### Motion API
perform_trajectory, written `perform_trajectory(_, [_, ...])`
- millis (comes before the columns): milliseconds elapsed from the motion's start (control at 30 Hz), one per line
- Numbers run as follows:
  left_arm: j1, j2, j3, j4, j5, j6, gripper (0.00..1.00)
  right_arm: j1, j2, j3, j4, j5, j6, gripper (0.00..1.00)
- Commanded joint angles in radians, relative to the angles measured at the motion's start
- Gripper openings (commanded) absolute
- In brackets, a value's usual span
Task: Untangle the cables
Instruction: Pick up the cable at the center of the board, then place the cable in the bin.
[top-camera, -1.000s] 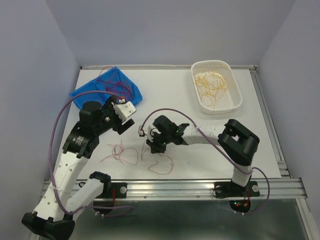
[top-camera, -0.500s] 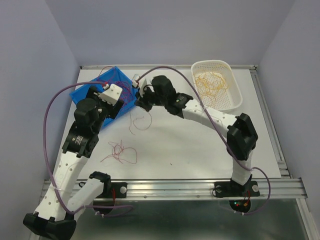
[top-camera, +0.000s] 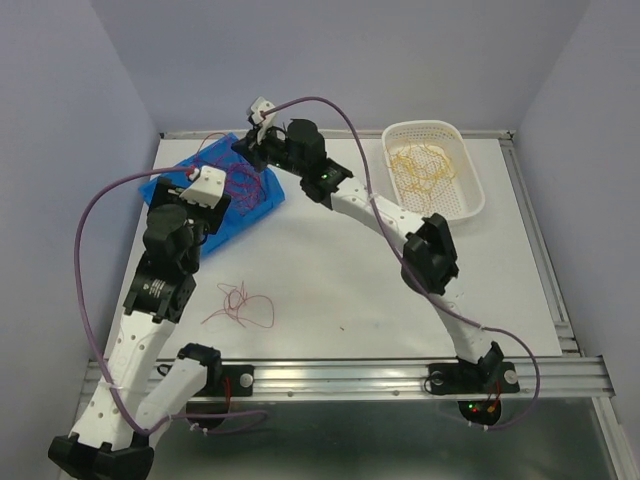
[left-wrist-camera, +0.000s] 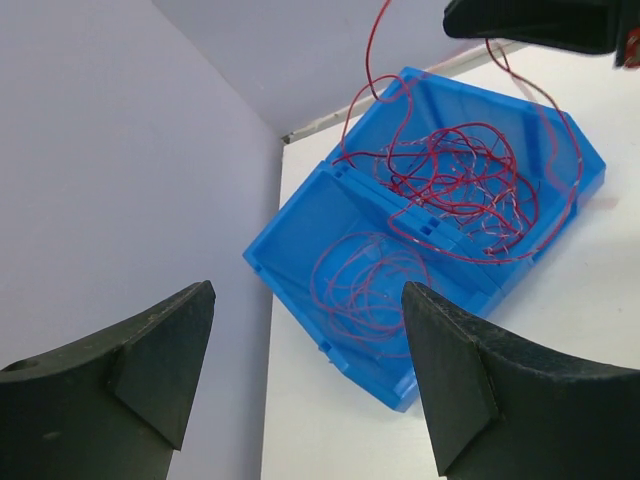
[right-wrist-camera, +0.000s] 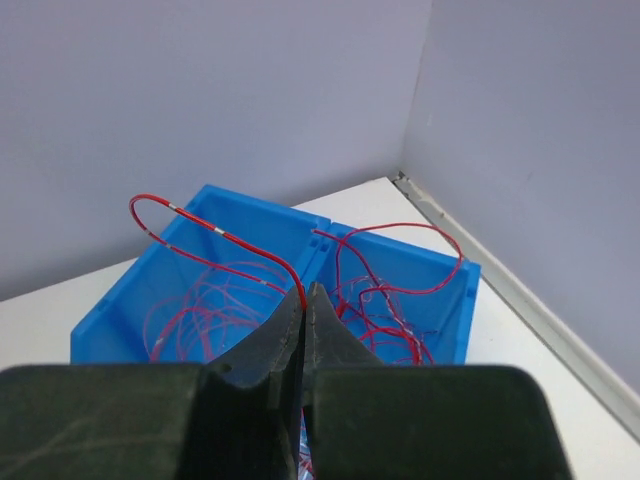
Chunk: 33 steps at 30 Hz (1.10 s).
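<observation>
A loose tangle of thin red cables (top-camera: 240, 305) lies on the table at the front left. More red cables (left-wrist-camera: 450, 190) fill both compartments of the blue bin (top-camera: 262, 200) at the back left. Above the bin my right gripper (right-wrist-camera: 308, 290) is shut on one red cable (right-wrist-camera: 215, 232), which arches up and left from the fingertips; in the top view that gripper (top-camera: 245, 150) hangs over the bin's far edge. My left gripper (left-wrist-camera: 308, 290) is open and holds nothing, just in front of the bin (left-wrist-camera: 300, 225). Yellow cables (top-camera: 425, 170) lie in a white basket.
The white basket (top-camera: 470, 205) stands at the back right. Purple-grey walls close in behind and on both sides. A raised metal rail (top-camera: 540, 230) runs along the table's right edge. Thick mauve arm cables (top-camera: 110, 195) arc above both arms.
My right arm swung from the table's middle to the back left above the blue bin, lifting a red cable off the table. My left gripper moved up toward the bin, still open.
</observation>
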Motion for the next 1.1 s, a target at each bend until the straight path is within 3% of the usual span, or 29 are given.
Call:
perform_trajectory(0, [0.009,-0.023,0.01,0.055,-0.046,0.001,0.87,-0.038,0.127,0.081,0.21,0.026,0.114,0.0])
perform_trajectory(133, [0.01,-0.037,0.015,0.045,-0.038,0.001,0.87,-0.091,0.295,0.189,0.263,-0.072,0.248,0.0])
perform_trajectory(233, [0.01,-0.042,0.011,0.044,-0.03,0.002,0.87,-0.108,0.343,0.22,0.263,-0.025,0.286,0.01])
perform_trajectory(367, [0.012,-0.031,-0.002,0.05,-0.021,0.007,0.87,-0.111,0.354,0.154,0.264,0.061,0.262,0.01])
perform_trajectory(733, [0.013,0.011,-0.001,0.042,0.022,0.007,0.86,-0.095,0.294,0.063,0.255,-0.027,0.2,0.04])
perform_trajectory(900, [0.013,0.0,-0.002,0.033,0.02,0.011,0.86,-0.044,0.268,0.061,0.255,-0.002,0.055,0.33])
perform_trajectory(1067, [0.013,0.017,-0.001,0.036,0.008,0.021,0.87,-0.041,0.201,0.028,0.255,0.003,0.058,0.58])
